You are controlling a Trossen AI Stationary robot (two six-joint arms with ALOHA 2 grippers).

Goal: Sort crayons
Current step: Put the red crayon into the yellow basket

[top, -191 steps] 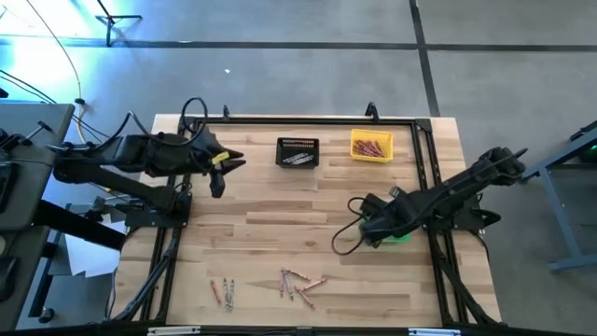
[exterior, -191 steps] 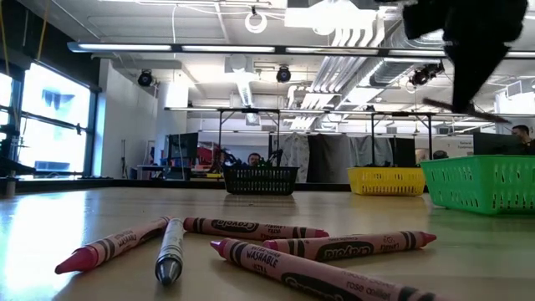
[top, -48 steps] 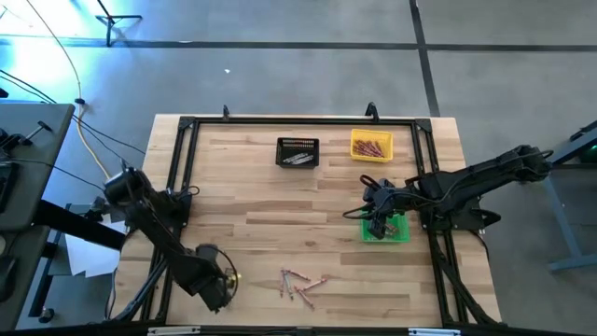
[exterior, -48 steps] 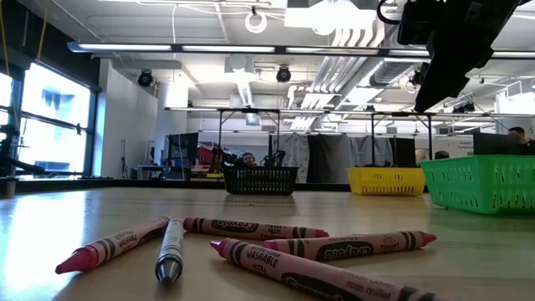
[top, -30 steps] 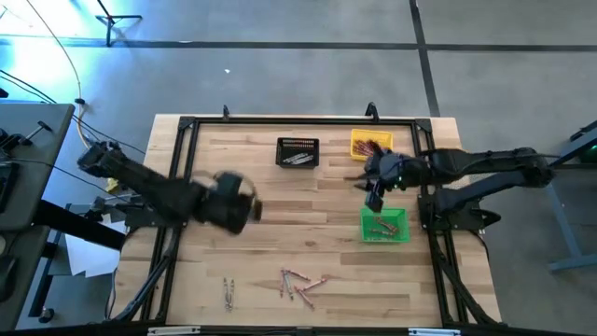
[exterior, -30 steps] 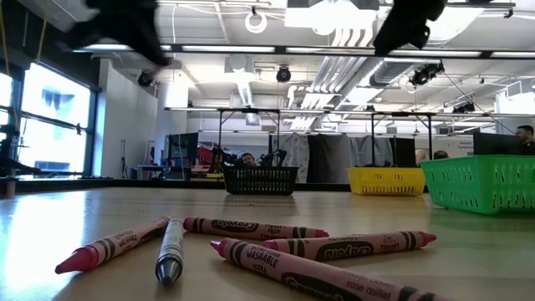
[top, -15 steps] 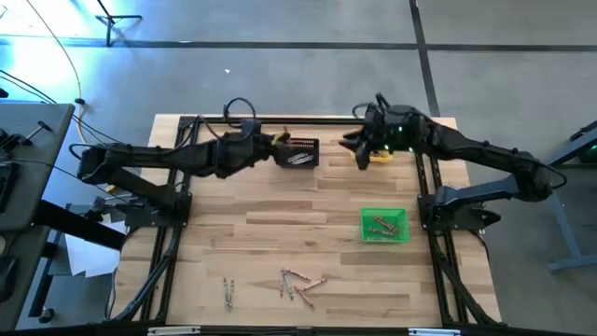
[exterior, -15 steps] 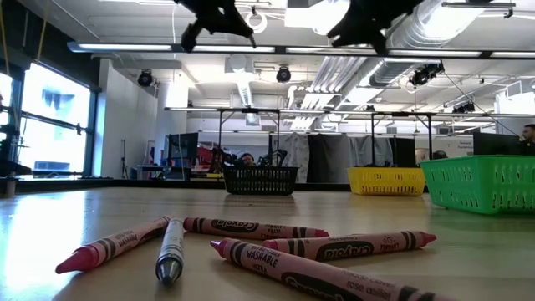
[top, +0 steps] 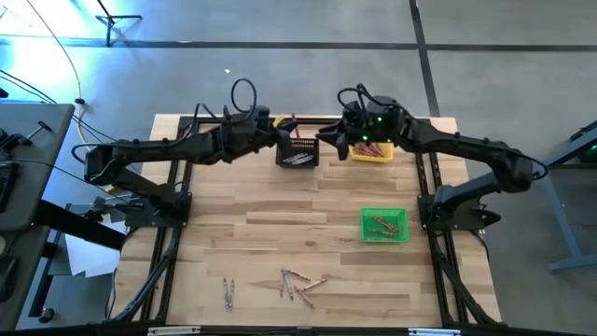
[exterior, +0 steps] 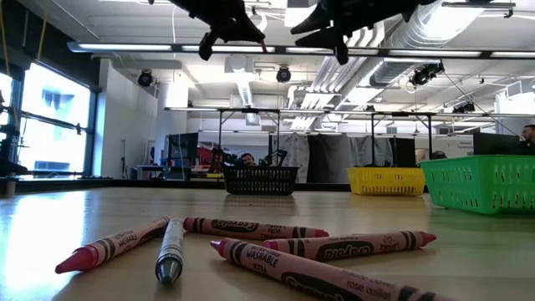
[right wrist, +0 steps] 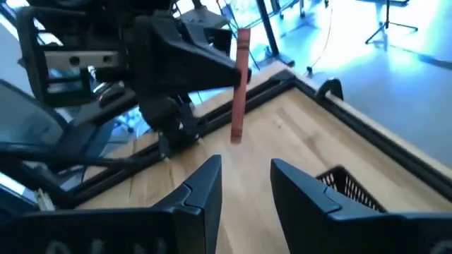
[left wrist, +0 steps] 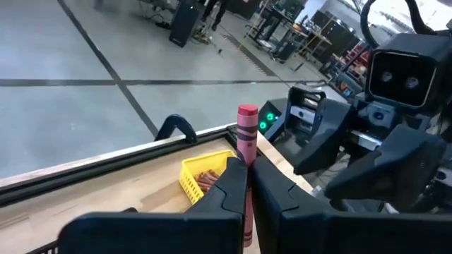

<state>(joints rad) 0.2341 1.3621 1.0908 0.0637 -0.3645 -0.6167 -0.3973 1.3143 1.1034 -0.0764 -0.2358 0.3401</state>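
Note:
My left gripper (top: pixel 284 130) hangs high over the far left corner of the black bin (top: pixel 298 152), shut on a reddish-pink crayon (left wrist: pixel 246 137). My right gripper (right wrist: pixel 245 185) faces it from the right, open, with nothing between its fingers; the held crayon (right wrist: pixel 239 85) stands a little beyond its fingertips. Several loose crayons (top: pixel 300 282) lie flat on the table near its front edge, two more (top: pixel 228 292) to their left. A yellow bin (top: pixel 372 149) and a green bin (top: pixel 384 225) hold crayons. My left gripper pinches the crayon between its two fingers (left wrist: pixel 234 185), around the stick's middle (right wrist: pixel 239 79). The fingers come nearly level from the table's left and lie across the crayon. The crayon stands upright, both ends free, lifted clear above the black bin.
A black frame rail (top: pixel 308 119) runs along the table's far edge, with side rails left and right. The two arms meet over the far middle. Bare wood (top: pixel 280 215) lies between the bins and the loose crayons.
My left gripper has carried the crayon from the table's left middle toward the far edge, over the black bin, tipping toward level. My right gripper has gone from above the green bin to the far edge and left toward the black bin, turning to face the left gripper.

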